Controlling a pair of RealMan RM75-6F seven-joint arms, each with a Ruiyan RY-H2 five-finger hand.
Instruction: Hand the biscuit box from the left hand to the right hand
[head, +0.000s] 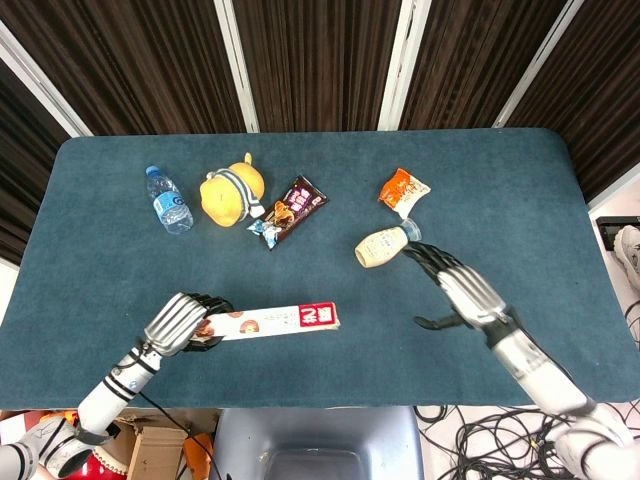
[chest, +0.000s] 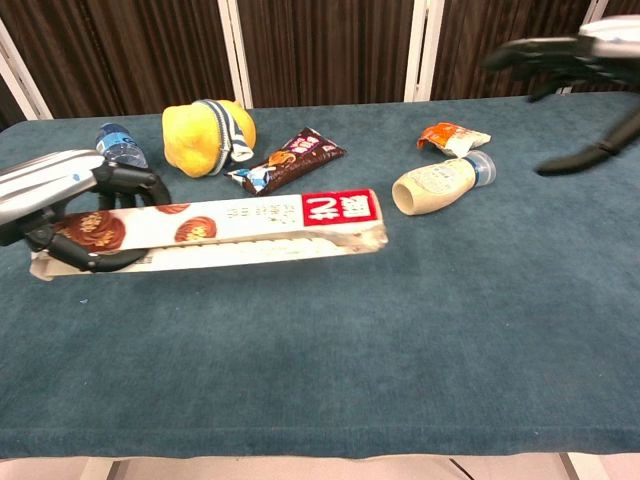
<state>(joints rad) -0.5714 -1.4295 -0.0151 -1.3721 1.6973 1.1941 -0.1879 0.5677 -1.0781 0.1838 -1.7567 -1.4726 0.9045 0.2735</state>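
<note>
The biscuit box (head: 278, 321) (chest: 235, 232) is long and white, with biscuit pictures and a red end patch. It is lifted off the table, lying level and pointing to the right. My left hand (head: 180, 323) (chest: 70, 205) grips its left end, fingers wrapped around it. My right hand (head: 458, 291) (chest: 585, 70) hangs open above the table to the right of the box, fingers spread and pointing toward it. A gap separates it from the box's red end.
On the blue-green table (head: 500, 200) lie a water bottle (head: 168, 201), a yellow plush toy (head: 232, 194), a dark snack wrapper (head: 290, 209), an orange packet (head: 403, 190) and a cream bottle (head: 384, 245) just behind my right hand.
</note>
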